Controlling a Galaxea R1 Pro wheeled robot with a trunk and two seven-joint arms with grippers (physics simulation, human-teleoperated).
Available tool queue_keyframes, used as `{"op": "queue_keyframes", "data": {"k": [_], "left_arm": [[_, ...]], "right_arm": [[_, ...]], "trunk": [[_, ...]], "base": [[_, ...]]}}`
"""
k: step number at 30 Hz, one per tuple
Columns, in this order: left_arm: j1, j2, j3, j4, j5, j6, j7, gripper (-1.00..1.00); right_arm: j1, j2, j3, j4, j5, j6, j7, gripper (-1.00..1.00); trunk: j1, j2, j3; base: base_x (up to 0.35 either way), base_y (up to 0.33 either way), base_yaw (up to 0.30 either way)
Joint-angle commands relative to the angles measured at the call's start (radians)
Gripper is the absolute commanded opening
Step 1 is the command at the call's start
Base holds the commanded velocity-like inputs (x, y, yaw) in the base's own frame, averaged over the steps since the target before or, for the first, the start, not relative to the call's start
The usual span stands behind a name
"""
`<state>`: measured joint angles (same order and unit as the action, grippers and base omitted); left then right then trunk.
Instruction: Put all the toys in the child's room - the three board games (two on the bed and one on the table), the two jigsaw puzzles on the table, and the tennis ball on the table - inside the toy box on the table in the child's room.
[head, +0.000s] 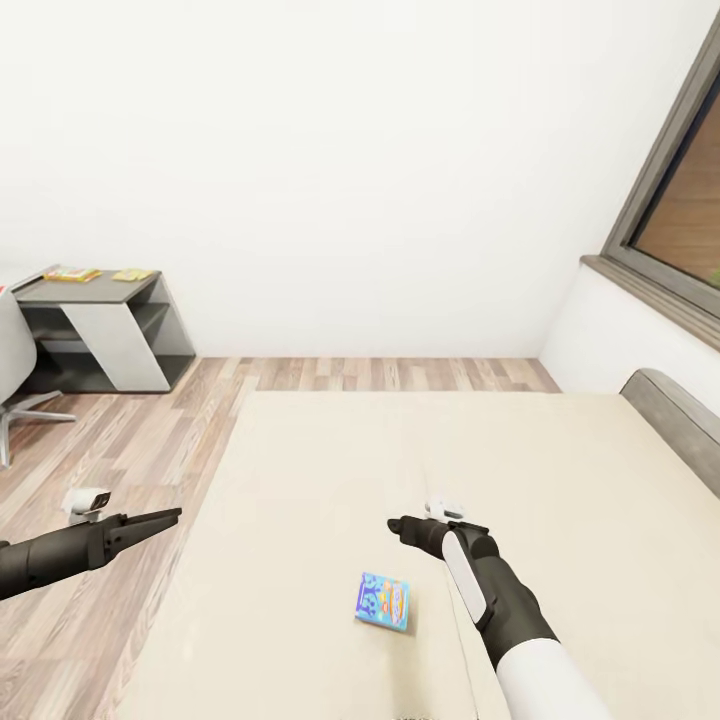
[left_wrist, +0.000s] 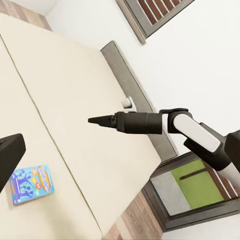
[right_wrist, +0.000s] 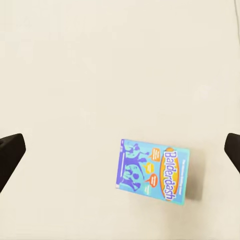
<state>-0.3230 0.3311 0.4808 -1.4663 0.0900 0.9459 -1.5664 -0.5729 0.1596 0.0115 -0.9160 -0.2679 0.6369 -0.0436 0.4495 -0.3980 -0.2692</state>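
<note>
One blue board game (head: 383, 601), a flat box printed "Balderdash" (right_wrist: 152, 171), lies on the beige bed (head: 330, 470) near its front. My right gripper (head: 395, 524) hovers above the mattress just beyond the box, open, with its fingertips (right_wrist: 11, 150) wide apart and nothing between them. My left gripper (head: 172, 516) hangs over the bed's left edge, open and empty. The board game (left_wrist: 30, 184) also shows below it in the left wrist view. The table (head: 95, 292) stands far left with two small flat yellowish items (head: 72, 273) on its dark top, too small to identify. The toy box and tennis ball are out of view.
A grey headboard (head: 680, 410) runs along the bed's right side under a grey-framed window (head: 670, 200). A white chair (head: 12, 370) stands by the table. Wood-plank floor (head: 130, 450) lies between bed and table. A grey-framed window with a green view outside sits past the headboard.
</note>
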Motion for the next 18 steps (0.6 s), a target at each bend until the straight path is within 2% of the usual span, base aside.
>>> {"op": "queue_keyframes", "data": {"k": [1, 18], "left_arm": [[-0.001, 0.0, 0.0, 0.0, -0.001, 0.01, -0.004, 1.0], [-0.001, 0.0, 0.0, 0.0, -0.002, 0.01, -0.004, 1.0]], "right_arm": [[-0.001, 0.0, 0.001, -0.001, -0.006, 0.004, -0.004, 1.0], [-0.001, -0.001, 0.001, -0.001, -0.007, 0.003, -0.003, 1.0]], "trunk": [[0.001, -0.002, -0.004], [0.001, -0.002, -0.032]], "base": [[0.0, 0.0, 0.0], [0.0, 0.0, 0.0]]}}
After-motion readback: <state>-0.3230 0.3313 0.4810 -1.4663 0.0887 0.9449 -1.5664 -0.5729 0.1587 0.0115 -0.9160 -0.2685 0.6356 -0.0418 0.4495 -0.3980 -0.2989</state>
